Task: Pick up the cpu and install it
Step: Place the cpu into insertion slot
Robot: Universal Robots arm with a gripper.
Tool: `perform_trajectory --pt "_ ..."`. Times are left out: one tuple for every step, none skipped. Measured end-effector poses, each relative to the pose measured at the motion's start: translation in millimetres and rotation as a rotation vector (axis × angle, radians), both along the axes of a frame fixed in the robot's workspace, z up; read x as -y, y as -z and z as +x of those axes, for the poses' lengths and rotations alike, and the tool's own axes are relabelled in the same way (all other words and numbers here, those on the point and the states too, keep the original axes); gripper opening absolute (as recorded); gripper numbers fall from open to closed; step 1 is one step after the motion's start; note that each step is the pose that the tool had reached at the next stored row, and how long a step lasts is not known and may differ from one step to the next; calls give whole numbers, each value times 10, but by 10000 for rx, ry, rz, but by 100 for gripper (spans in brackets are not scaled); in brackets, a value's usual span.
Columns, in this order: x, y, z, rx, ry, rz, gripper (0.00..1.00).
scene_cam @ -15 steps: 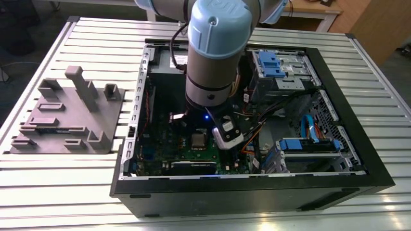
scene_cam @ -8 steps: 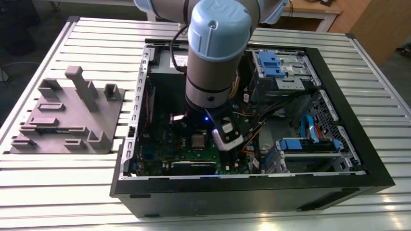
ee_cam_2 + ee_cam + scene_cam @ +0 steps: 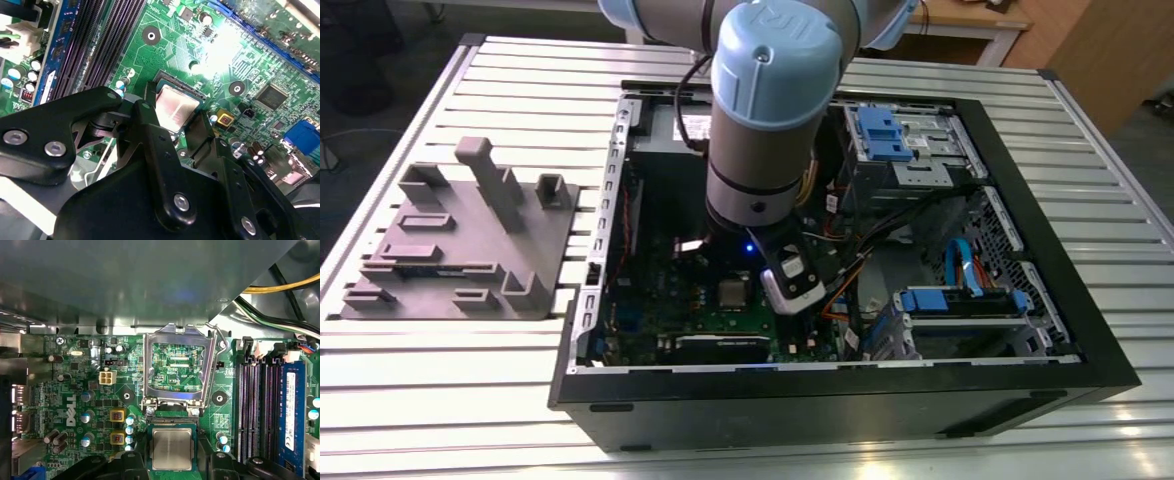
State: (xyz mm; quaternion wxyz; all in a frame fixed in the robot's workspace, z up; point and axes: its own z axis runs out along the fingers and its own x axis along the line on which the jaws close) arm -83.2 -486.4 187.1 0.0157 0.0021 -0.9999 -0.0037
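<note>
Straddling the cpu (image 3: 175, 106), the gripper (image 3: 174, 114) is sitting low over the motherboard (image 3: 75, 405), with its black body standing against two opposite sides of the cpu in both wrist views. Whether it is clamping the cpu or letting it go, I cannot tell.

The cpu is lying flat, metal top up, directly under the gripper and squarely over the socket (image 3: 172, 421). It looks level and lined up with the socket, so I am judging the pick-up done and the placing far along or just finished. Just beyond the gripper, the load frame (image 3: 148, 365) is standing flipped open with bare board showing through its window. Clamping the cpu down is therefore not yet done.

Beside the gripper, on one flank, a bank of memory slots (image 3: 257, 410) is running parallel. I am not managing a sure count of them. On the other flank, two yellow-topped parts (image 3: 117, 415) are sitting one behind the other.

Further out, the arm (image 3: 767, 110) is reaching down into the open computer case (image 3: 854, 400). Well away from the gripper, at the exterior view's left, a grey fixture tray (image 3: 454, 240) is resting on the slatted table (image 3: 440, 400).

Counting: one cpu, one socket, one load frame, one arm with one gripper, one case, one tray.
</note>
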Motion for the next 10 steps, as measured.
perform_trajectory --pt "0 6 0 0 1 0 47" --pt "0 11 0 0 1 0 47" --pt "0 14 0 1 1 2 47" --pt "0 16 0 2 1 4 47" --pt "0 16 0 2 2 5 47" --pt "0 16 1 2 1 5 47" --pt "0 16 0 2 1 4 47" --pt "0 17 1 2 1 4 47" --pt "0 18 0 2 2 4 47" --pt "0 19 0 1 2 5 47"
